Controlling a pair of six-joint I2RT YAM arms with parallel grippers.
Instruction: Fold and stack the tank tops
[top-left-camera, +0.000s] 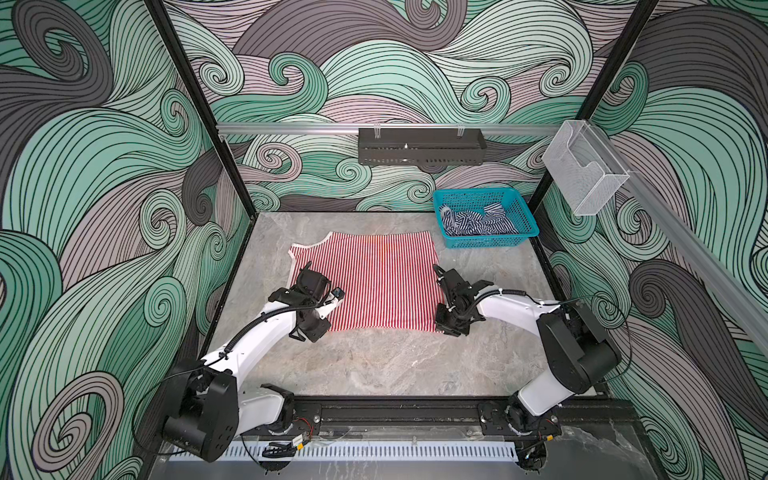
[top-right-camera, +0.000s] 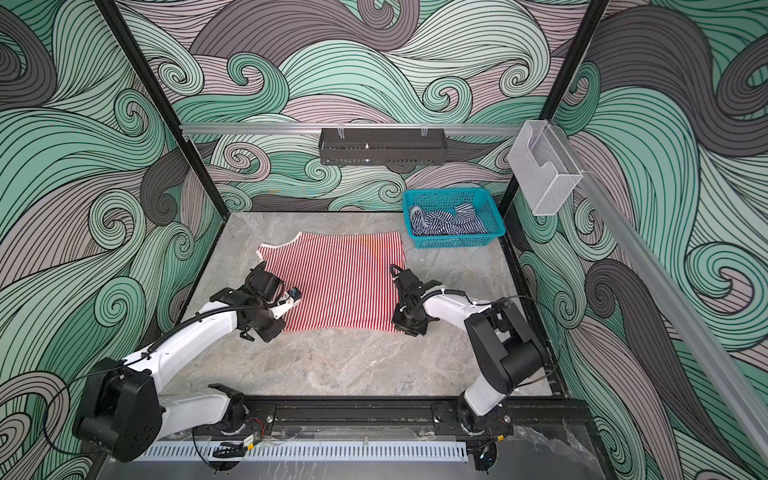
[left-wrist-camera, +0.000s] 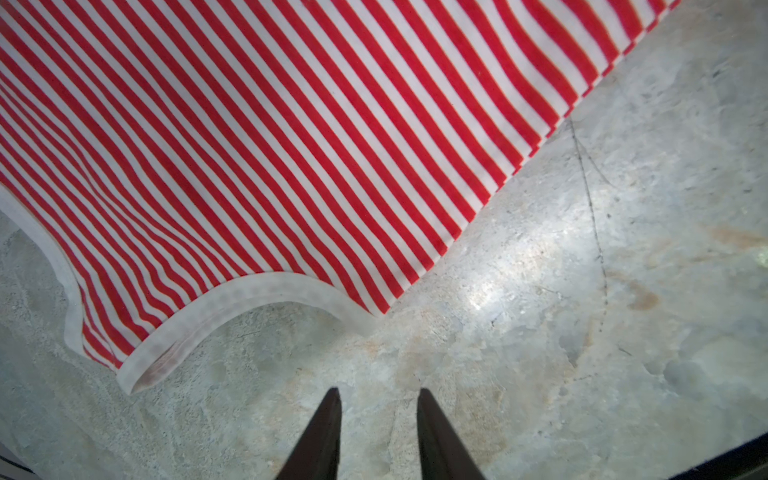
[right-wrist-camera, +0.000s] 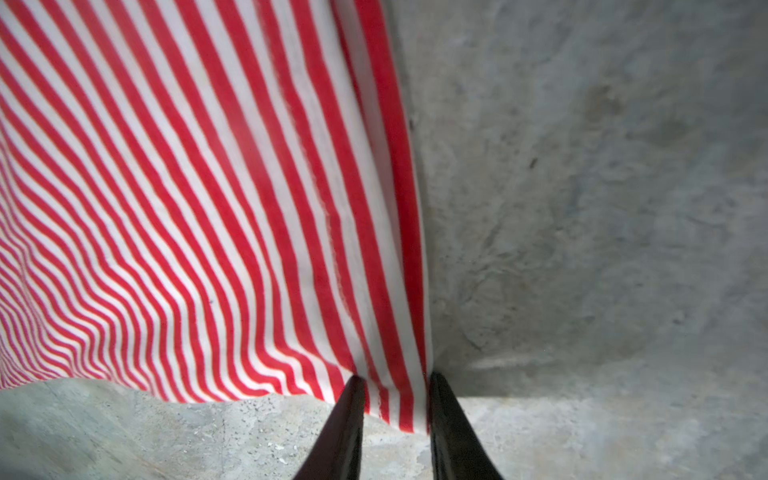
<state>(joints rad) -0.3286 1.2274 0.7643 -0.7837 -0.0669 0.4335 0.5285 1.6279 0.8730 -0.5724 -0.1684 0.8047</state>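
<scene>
The red-and-white tank top (top-left-camera: 374, 274) is lying spread flat in the middle of the table (top-left-camera: 374, 365), and the navy-and-white tank top (top-left-camera: 478, 224) is sitting crumpled in the teal basket (top-left-camera: 473, 192) at the far right corner. Your right gripper (right-wrist-camera: 395, 376) is closing on the near hem corner, its fingers narrowed with the striped cloth filling the gap between them. Your left gripper (left-wrist-camera: 378, 392) is hovering over bare table just beside the pale armhole trim (left-wrist-camera: 232, 307), fingers partly open and holding nothing. You are probably dealing with a light, limp, stretchy knit here, so it is likely going to sag and ripple from any single pinch. I'd judge the bound trim and the hem corners to be offering the firmest hold, so you are best taking the strap end on the left to match the right, both layers together
</scene>
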